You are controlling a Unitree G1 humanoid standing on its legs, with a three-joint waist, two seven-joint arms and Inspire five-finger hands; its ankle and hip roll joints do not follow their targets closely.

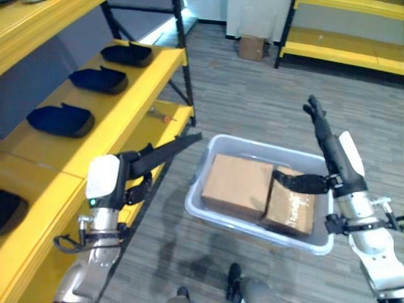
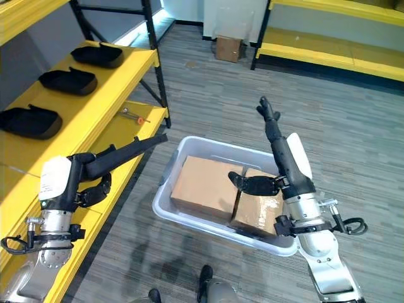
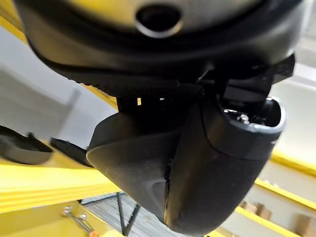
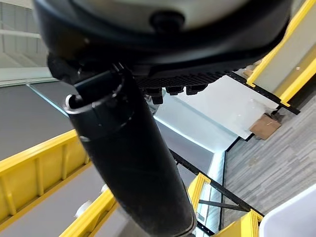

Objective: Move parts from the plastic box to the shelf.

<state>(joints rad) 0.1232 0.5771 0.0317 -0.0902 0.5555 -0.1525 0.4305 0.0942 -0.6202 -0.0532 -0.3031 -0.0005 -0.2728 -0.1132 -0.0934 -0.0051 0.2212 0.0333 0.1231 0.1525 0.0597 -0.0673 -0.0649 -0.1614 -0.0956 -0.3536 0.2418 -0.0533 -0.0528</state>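
Note:
A pale grey plastic box [image 1: 197, 189] stands on the floor and holds two brown cardboard boxes [image 1: 237, 183] [image 1: 290, 205] side by side. To its left is the yellow shelf [image 1: 120, 120], with several black moulded parts [image 1: 61, 120] in a row on its upper board. My left hand [image 1: 154, 158] is closed on a black moulded part, which reaches over the shelf's edge toward the plastic box. My right hand [image 1: 328, 145] is open above the box's right end. Its fingers point up and its thumb [image 1: 297, 183] lies over the right cardboard box.
A small red-tipped tool [image 1: 161, 115] lies on the shelf's lower board. Black shelf posts [image 1: 183, 57] stand at the shelf's far end. A small cardboard box [image 1: 252, 47] sits on the far floor, beside a second yellow shelf [image 1: 341, 44].

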